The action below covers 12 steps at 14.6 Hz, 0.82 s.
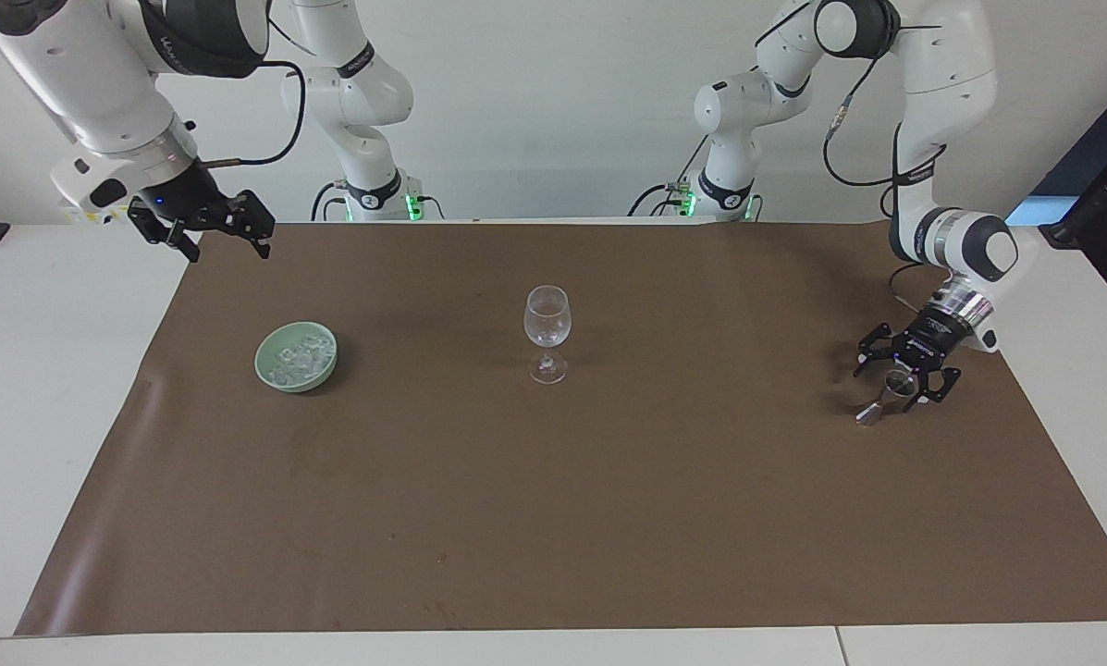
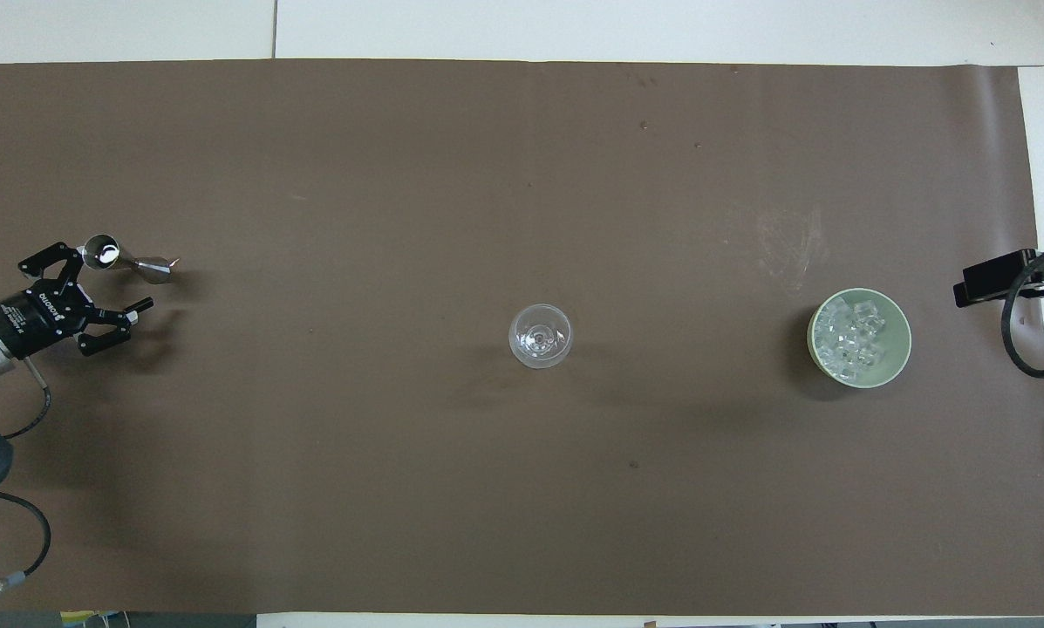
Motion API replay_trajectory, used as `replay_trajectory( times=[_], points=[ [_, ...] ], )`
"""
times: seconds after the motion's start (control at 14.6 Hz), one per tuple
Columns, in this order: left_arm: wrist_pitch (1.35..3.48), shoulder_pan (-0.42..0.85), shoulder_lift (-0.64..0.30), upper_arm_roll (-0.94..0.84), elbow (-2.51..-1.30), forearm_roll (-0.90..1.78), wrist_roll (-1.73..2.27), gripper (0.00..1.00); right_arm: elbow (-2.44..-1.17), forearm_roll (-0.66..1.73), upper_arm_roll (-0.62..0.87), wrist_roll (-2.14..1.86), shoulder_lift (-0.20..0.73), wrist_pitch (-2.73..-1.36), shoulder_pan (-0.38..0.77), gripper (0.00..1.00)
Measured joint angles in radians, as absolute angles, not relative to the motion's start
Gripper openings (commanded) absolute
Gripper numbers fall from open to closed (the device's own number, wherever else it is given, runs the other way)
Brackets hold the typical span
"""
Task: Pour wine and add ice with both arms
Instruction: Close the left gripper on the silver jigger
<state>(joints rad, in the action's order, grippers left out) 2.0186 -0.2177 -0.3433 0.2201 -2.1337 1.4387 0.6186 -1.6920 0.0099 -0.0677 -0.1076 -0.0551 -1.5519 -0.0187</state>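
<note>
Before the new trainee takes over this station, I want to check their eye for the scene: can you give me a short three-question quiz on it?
1. True or false: the wine glass already holds ice.
2. Which claw is at the metal jigger: (A) the left claw, (B) the right claw?
3. Fill in: the ice cubes lie in the pale green ______, toward the right arm's end of the table.

Key:
1. False: the glass stands empty at the middle of the brown mat.
2. A: the left claw is open around the jigger's upper cup; the right claw waits, open, over the mat's right edge.
3. bowl
</note>
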Motion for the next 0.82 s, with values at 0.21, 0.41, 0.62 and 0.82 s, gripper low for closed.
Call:
replay_trajectory(
  times=[0.21, 0.41, 0.62, 0.82],
  points=[
    [2.044, -0.202, -0.343, 0.220, -2.134, 1.453, 0.619, 1.00, -1.692, 0.010, -0.068, -0.108, -0.055, -1.552, -0.019, 1.00],
    [2.056, -0.201, -0.343, 0.220, -2.133, 1.464, 0.619, 1.00, -1.692, 0.010, -0.068, -0.108, -0.055, -1.552, -0.019, 1.00],
    [2.058, -0.200, -0.343, 0.220, -2.131, 1.467, 0.619, 0.98, -1.692, 0.010, -0.068, -0.108, -0.055, -1.552, -0.019, 1.00],
    [2.059, -0.200, -0.343, 0.220, -2.131, 1.477, 0.619, 0.97, -1.692, 0.010, -0.068, -0.108, -0.055, -1.552, -0.019, 1.00]
  ],
)
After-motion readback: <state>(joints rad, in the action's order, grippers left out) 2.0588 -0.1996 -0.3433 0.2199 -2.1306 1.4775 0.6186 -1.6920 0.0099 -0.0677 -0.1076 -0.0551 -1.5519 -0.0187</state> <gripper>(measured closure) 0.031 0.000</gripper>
